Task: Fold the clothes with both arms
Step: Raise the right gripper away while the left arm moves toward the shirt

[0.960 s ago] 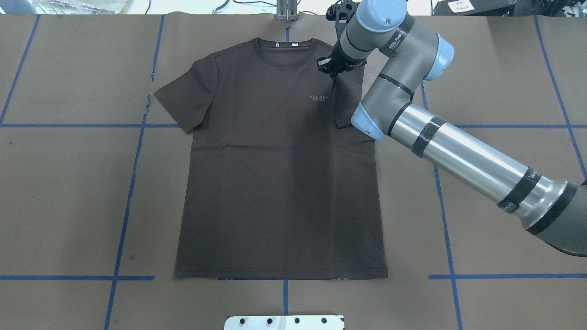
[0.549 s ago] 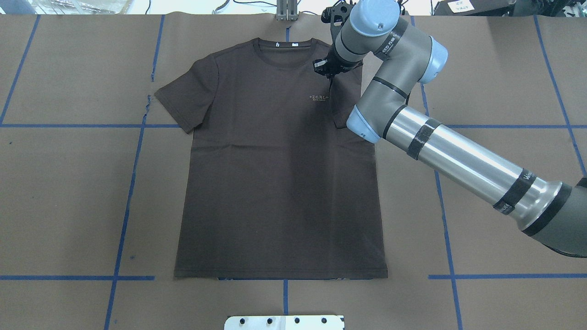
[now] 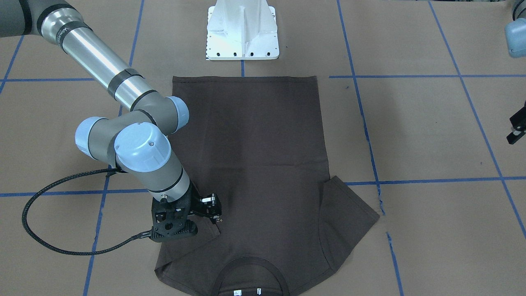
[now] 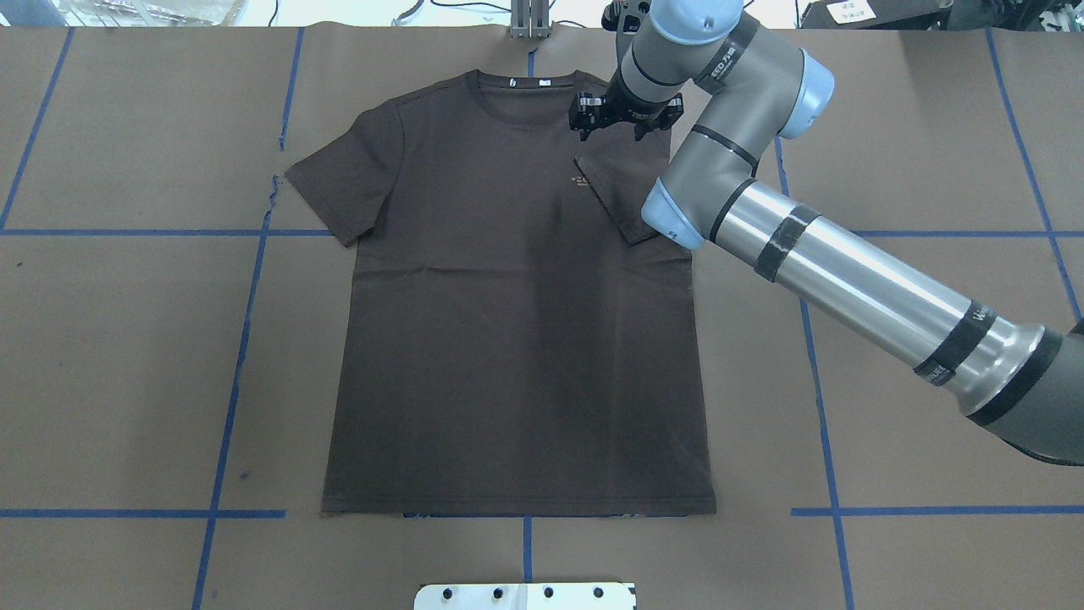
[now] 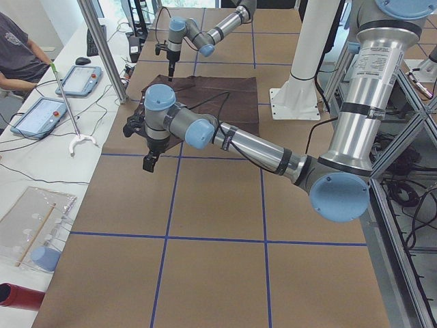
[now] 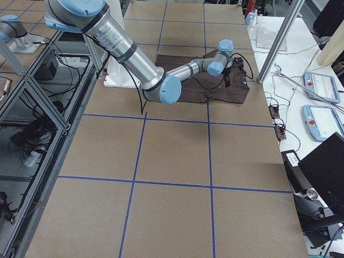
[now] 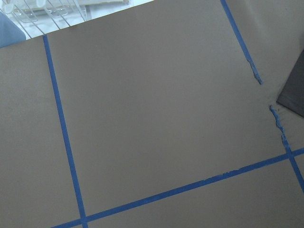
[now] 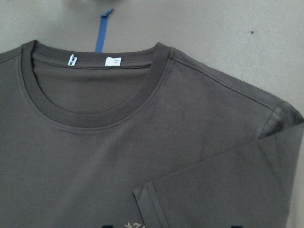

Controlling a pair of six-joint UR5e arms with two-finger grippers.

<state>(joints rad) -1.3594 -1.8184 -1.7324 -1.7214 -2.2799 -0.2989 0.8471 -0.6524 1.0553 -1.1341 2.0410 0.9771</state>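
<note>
The dark brown T-shirt (image 4: 508,339) lies flat on the paper-covered table, collar (image 8: 90,114) toward the far edge. Its sleeve (image 4: 622,191) on my right side is folded inward over the chest and covers part of the pale lettering (image 4: 581,180). My right gripper (image 4: 625,119) hovers just above that folded sleeve near the shoulder, open and empty. The right wrist view shows the collar, the white neck tags (image 8: 112,61) and the sleeve's folded edge (image 8: 156,204). My left gripper (image 3: 517,127) hangs off to the shirt's left over bare paper; I cannot tell whether it is open.
The white pedestal base (image 3: 242,31) stands by the shirt's hem. A black cable (image 3: 49,242) loops from the right wrist over the paper. Blue tape lines (image 4: 246,339) cross the table. The other sleeve (image 3: 349,213) lies spread out. An operator (image 5: 17,55) sits beyond the far edge.
My right gripper has opened and turned, letting go of the sleeve. The sleeve, held up on edge before, now lies flat across the chest over the lettering.
</note>
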